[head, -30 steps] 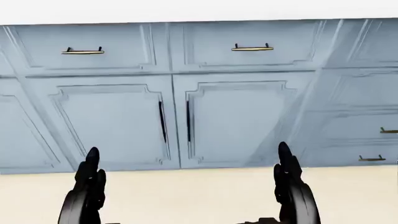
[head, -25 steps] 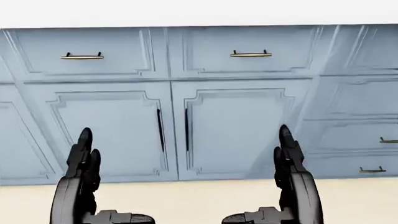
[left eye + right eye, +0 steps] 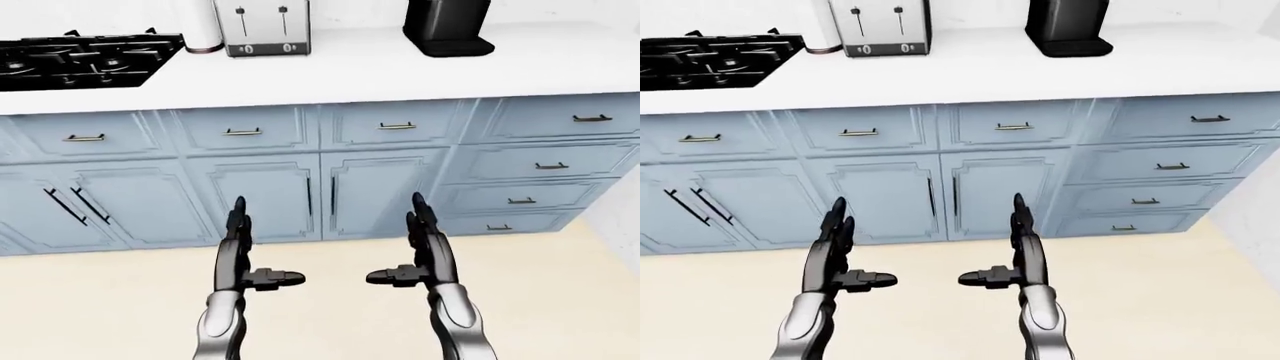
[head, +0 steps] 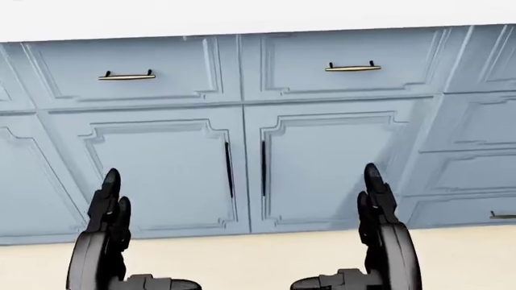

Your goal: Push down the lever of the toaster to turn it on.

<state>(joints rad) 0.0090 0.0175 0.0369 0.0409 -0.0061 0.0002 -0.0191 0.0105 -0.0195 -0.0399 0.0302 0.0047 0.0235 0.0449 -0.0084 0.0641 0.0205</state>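
The silver two-slot toaster stands on the white bench; the left hand and right hand hover spread, empty, well below.

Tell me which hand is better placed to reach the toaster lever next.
Left, though only slightly: the toaster stands almost straight above the left hand in the left-eye view. The right hand is further right. Both are open and still far below.

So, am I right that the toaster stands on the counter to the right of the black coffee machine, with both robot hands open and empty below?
Not quite: in the left-eye view the toaster stands to the left of the black coffee machine, beside the stove. The rest holds: both are on the counter, and the left robot hand and right robot hand are open and empty.
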